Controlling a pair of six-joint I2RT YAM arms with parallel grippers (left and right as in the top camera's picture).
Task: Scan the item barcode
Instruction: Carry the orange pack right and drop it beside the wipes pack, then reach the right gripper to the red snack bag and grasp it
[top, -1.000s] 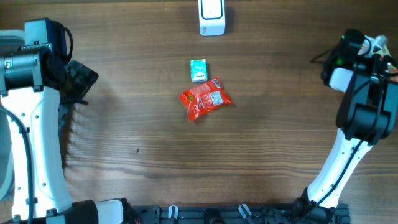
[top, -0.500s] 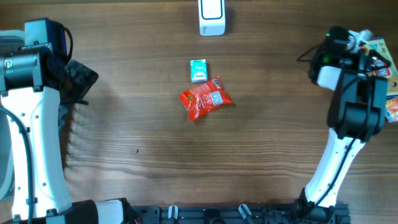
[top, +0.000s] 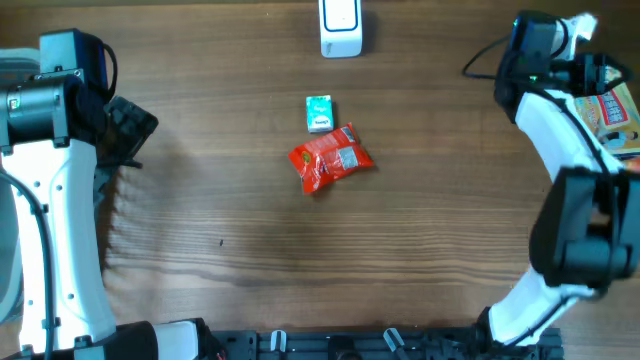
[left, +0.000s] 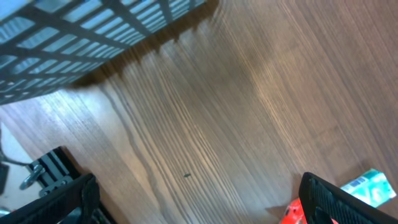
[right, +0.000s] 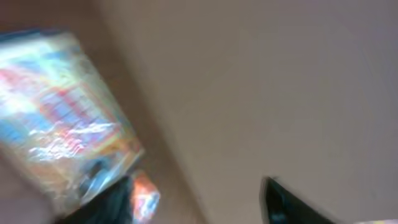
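A red packet (top: 331, 157) lies mid-table, with a white label facing up. A small green box (top: 318, 113) sits just behind it. Both show at the lower right of the left wrist view: the packet (left: 291, 214) and the box (left: 371, 186). A white scanner (top: 340, 28) stands at the table's far edge. My left gripper (top: 130, 126) hangs open at the far left, well away from them, and its jaws (left: 199, 208) are empty. My right gripper (top: 592, 68) is at the far right, open and empty (right: 199, 208), next to a blurred colourful packet (right: 56, 118).
Several colourful packets (top: 612, 112) lie at the right edge under the right arm. A white grid basket (left: 74, 31) stands by the left arm. A black frame (top: 340, 345) runs along the table's near edge.
The right arm has swung away from the near side toward the far right corner, still partly covering the colourful packets at the edge. The left arm and the table items have not moved.
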